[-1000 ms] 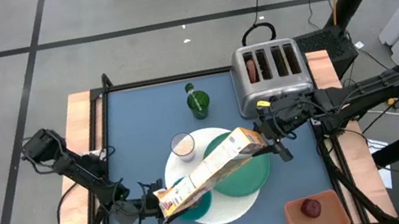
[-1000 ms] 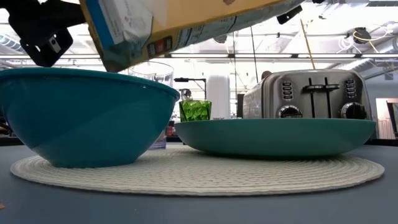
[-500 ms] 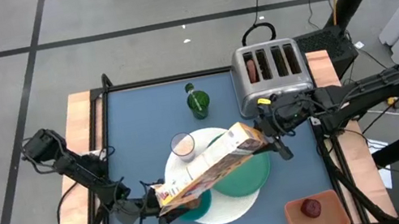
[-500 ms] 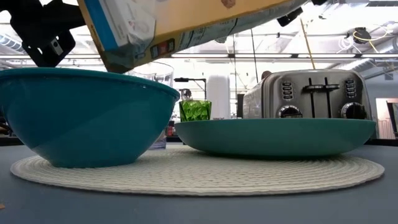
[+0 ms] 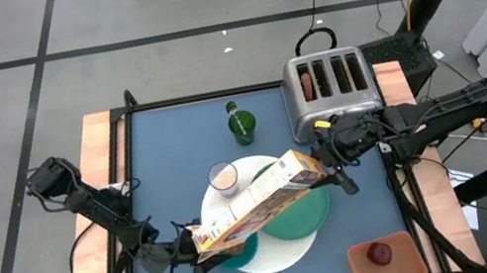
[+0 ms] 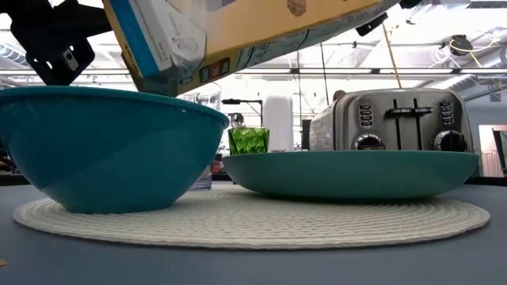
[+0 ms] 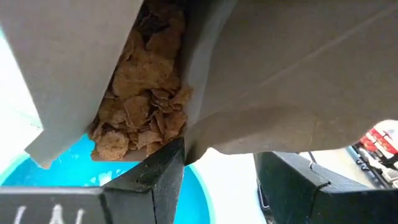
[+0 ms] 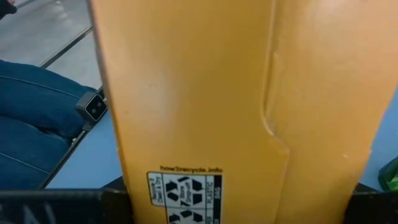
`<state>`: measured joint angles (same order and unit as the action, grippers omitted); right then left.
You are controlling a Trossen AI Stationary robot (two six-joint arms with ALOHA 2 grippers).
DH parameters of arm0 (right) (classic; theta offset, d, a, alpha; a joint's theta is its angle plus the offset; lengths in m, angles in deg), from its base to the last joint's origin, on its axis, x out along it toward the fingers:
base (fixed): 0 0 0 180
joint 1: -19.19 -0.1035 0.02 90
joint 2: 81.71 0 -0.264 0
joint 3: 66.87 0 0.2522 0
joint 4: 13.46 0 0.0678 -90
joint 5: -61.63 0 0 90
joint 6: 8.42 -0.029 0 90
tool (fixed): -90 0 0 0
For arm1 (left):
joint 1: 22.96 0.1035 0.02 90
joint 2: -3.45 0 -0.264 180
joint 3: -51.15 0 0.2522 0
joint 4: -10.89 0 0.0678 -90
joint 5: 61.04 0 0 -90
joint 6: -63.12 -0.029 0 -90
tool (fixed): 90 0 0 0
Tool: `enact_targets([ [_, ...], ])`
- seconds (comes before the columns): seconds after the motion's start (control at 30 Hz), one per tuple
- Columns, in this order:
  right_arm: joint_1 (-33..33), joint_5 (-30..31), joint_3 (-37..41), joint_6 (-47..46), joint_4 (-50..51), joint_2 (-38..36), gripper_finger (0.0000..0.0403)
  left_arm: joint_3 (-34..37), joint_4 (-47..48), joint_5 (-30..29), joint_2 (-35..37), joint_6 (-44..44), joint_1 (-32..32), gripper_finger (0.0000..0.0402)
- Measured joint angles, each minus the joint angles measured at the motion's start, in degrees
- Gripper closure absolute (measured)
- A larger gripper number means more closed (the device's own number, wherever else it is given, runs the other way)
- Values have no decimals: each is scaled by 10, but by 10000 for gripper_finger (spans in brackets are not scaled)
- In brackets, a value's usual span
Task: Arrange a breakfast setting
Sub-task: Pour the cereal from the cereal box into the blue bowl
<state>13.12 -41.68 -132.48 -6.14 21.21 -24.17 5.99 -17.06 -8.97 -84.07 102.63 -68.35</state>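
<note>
Cereal box (image 5: pixel 254 208) has tipped lower over teal bowl's (image 6: pixel 103 150) rim

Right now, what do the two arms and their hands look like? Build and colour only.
Both arms are dark, near-black jointed links with chunky joint housings. The left arm is slim and knobbly; the right arm has a yellow marking near its wrist. The left hand and right hand are black, with flat, blocky fingers. Cables: black, looping along both arms.
</note>
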Motion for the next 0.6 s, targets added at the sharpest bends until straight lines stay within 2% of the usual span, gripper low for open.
enact_targets([
  [0.6,0,-2,4,1,-18,4,204,0,-1,-1,0,-3,0,204],
])
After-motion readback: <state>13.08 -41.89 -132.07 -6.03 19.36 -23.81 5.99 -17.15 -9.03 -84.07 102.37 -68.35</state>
